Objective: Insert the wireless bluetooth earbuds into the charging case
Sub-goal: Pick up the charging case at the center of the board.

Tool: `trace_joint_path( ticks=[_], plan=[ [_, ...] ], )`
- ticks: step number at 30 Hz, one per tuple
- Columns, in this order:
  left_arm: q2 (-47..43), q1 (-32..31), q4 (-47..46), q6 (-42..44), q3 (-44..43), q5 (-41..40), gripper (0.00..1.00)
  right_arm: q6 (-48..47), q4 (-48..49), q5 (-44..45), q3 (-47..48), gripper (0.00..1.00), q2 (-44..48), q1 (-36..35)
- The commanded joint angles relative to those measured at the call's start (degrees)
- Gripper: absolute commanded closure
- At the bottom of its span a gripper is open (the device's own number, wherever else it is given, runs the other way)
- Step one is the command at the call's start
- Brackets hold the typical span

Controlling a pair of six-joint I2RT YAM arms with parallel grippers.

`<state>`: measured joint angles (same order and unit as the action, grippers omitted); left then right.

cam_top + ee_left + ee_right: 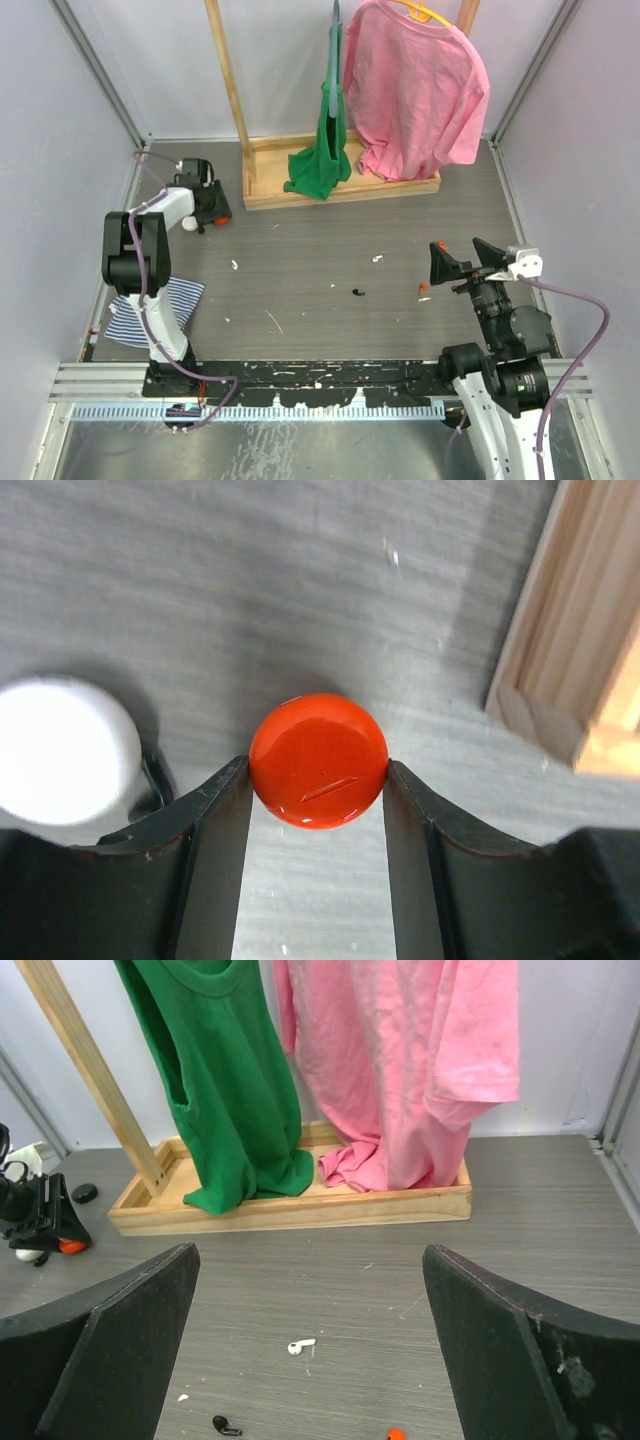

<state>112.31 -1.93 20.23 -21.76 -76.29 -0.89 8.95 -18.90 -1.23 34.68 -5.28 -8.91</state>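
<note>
the orange round case (pixel 318 760) is held low over the grey table (pixel 300 245) at the far left, just near of the left end of the wooden rack base (pixel 340 190). the left gripper (pixel 318 780) has hold of it: in the left wrist view its two dark fingers (pixel 215 820) stand on either side of the case and meet its rim on both sides, so they are closed against it. the case is glossy, with a short slit on its top face. just left of it lies a white round thing (pixel 60 750), close beside the left finger, with a small black loop (pixel 155 780) between them; whether they touch cannot be told. a corner of the rack base shows at the right of that view.

out on the middle of the table the earbuds lie loose and well apart from the case: a white earbud (pixel 377 259), a black earbud (pixel 358 292) nearer, and a small orange piece (pixel 422 290) to the right of it. another white bit (pixel 234 266) lies further left; it is too small to name.

the right gripper (pixel 310 1260) hangs above the right side of the table with its fingers spread wide and nothing between them, facing the rack.

on the rack hang a green shirt (pixel 325 140) and a pink shirt (pixel 415 90), both drooping into the base. a striped cloth (pixel 150 310) lies at the near left beside the left arm's base.
</note>
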Motion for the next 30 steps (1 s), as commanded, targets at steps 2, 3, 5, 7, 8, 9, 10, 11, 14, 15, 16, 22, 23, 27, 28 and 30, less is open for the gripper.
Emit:
trace_joint_path(
  ticks=[2, 3, 5, 7, 8, 9, 10, 11, 14, 15, 16, 22, 23, 27, 28, 30],
  plan=[
    [-10.5, -1.3, -6.9, -5.1, 8.2, 6.2, 0.55, 3.0, 2.9, -4.6, 1.6, 0.00, -3.7, -0.3],
    [-12.0, -1.6, -8.1, -6.2, 9.9, 6.9, 0.55, 4.0, 3.0, -4.8, 1.8, 0.00, -5.2, -0.2],
    [-14.8, -2.4, -10.4, -8.6, 13.8, 8.7, 0.54, 5.1, 3.0, -5.0, 2.3, 0.00, -7.3, -0.2],
    [-17.3, -3.8, -12.3, -11.3, 17.7, 10.0, 0.54, 5.6, 3.0, -5.3, 2.8, 0.00, -9.3, -0.2],
    [-18.6, -4.6, -13.4, -12.4, 19.2, 10.6, 0.53, 6.1, 3.0, -5.3, 2.9, 0.00, -10.2, -0.2],
    [-19.7, -5.2, -14.1, -13.6, 20.5, 11.0, 0.53, 6.9, 3.2, -5.7, 2.9, 0.00, -11.1, -0.3],
    [-20.8, -5.9, -15.0, -14.7, 21.9, 11.6, 0.53, 7.2, 3.8, -6.7, 2.5, 0.00, -12.0, -0.2],
    [-21.9, -6.7, -15.8, -15.5, 22.9, 12.2, 0.53, 7.6, 4.4, -8.1, 2.2, 0.00, -12.9, -0.3],
    [-24.7, -8.9, -18.1, -18.9, 26.0, 13.0, 0.53, 8.5, 6.2, -12.3, 1.1, 0.00, -16.3, -0.3],
    [-25.6, -9.8, -19.0, -20.3, 27.2, 12.9, 0.52, 9.0, 7.0, -13.3, 0.7, 0.00, -17.5, -0.3],
    [-26.5, -10.9, -20.1, -21.7, 28.3, 12.7, 0.52, 9.7, 8.2, -14.4, 0.1, 0.00, -18.6, -0.2],
    [-30.7, -16.7, -25.1, -29.0, 33.9, 10.5, 0.50, 15.4, 22.8, -25.7, -6.5, 0.00, -28.7, -0.4],
    [-31.2, -17.7, -26.2, -30.3, 34.9, 10.2, 0.50, 16.4, 25.6, -27.1, -7.8, 0.00, -30.5, -0.6],
    [-32.1, -20.9, -30.0, -34.4, 37.8, 9.7, 0.49, 18.0, 36.1, -25.1, -12.0, 0.00, -35.8, -5.2],
    [-32.1, -21.4, -30.7, -35.4, 38.3, 9.8, 0.49, 17.4, 37.9, -23.1, -12.7, 0.00, -37.2, -7.5],
    [-32.0, -22.2, -33.0, -37.3, 39.3, 10.3, 0.49, 15.7, 41.9, -19.1, -13.8, 0.00, -40.4, -12.0]
  ],
)
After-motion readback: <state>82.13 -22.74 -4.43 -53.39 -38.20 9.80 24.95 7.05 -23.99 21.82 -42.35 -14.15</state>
